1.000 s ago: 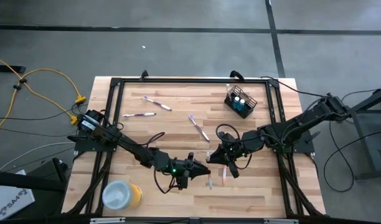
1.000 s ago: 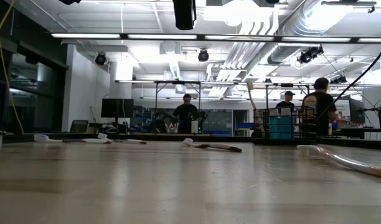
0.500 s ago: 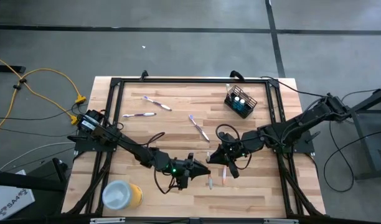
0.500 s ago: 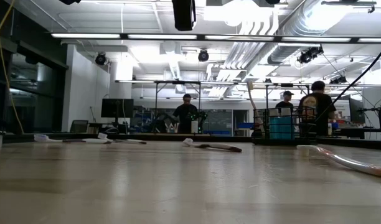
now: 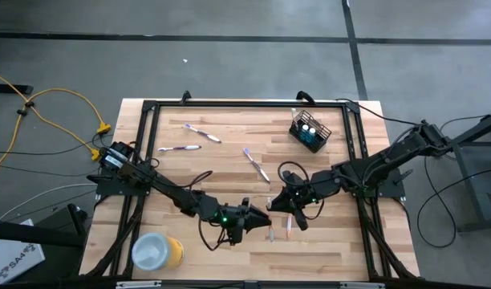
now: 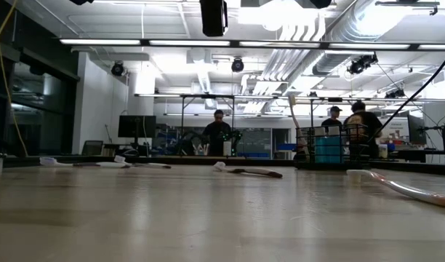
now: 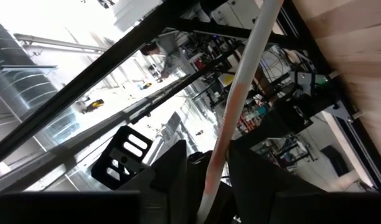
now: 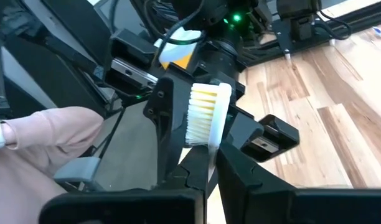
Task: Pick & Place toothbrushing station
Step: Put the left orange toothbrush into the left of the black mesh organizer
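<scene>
The right gripper is clamped on a toothbrush at the table's near middle. The left gripper, just left, flanks the brush; grip uncertain. The mesh holder stands far right.

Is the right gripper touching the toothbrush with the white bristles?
Touching. The right wrist view shows the right gripper closed on the neck of the toothbrush, whose bristled head stands up just beyond the fingertips, in front of the left arm.
</scene>
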You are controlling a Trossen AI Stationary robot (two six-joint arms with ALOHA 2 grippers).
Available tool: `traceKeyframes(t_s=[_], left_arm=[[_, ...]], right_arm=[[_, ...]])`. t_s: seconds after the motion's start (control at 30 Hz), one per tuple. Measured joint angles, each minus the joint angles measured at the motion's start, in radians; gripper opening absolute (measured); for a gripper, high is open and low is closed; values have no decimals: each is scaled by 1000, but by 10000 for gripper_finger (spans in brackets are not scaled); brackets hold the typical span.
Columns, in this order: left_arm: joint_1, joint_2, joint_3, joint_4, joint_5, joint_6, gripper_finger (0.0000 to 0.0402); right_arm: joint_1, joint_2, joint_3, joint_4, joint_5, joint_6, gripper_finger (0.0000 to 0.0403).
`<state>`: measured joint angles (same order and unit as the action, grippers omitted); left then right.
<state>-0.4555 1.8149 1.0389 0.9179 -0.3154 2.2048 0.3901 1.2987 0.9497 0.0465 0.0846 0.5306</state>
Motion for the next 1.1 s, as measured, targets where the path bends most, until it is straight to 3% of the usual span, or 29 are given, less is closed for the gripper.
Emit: traceKeyframes(t_s=[0.83, 1.1], left_arm=[[-13, -2, 0, -20, -133, -156, 110], [-13, -2, 0, -26, -134, -164, 110]], right_arm=[[4, -42, -3, -176, 87, 21, 5], [-13, -119, -1, -301, 285, -71, 5]])
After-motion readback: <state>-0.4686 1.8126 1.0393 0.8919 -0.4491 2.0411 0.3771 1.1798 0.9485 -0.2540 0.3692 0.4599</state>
